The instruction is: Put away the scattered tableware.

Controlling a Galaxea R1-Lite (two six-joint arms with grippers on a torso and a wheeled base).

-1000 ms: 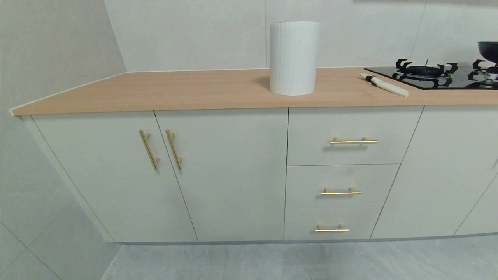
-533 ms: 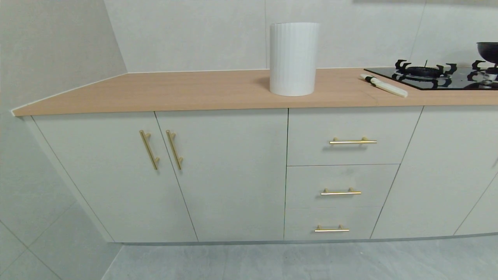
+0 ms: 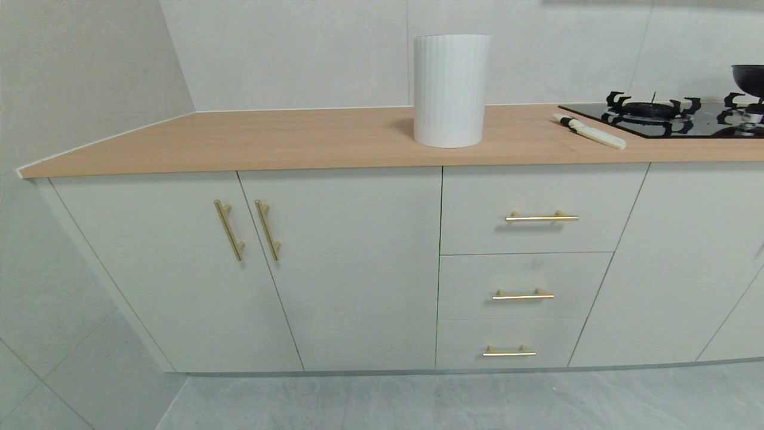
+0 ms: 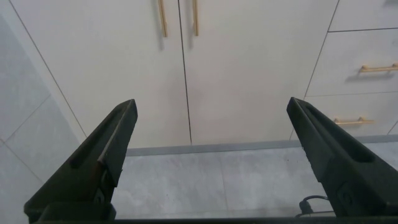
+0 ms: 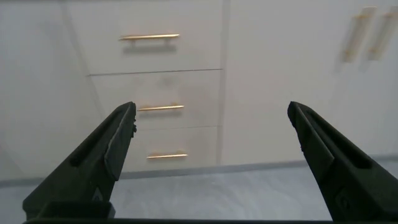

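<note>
Knife (image 3: 588,131) diagonal on countertop (image 3: 298,140), cream end frontward

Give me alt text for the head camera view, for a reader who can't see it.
A tall white ribbed container stands on a wooden countertop, with a cream knife lying to its right beside a black gas hob. Below are pale cabinets: two doors with gold handles at left, three drawers under the container.
</note>
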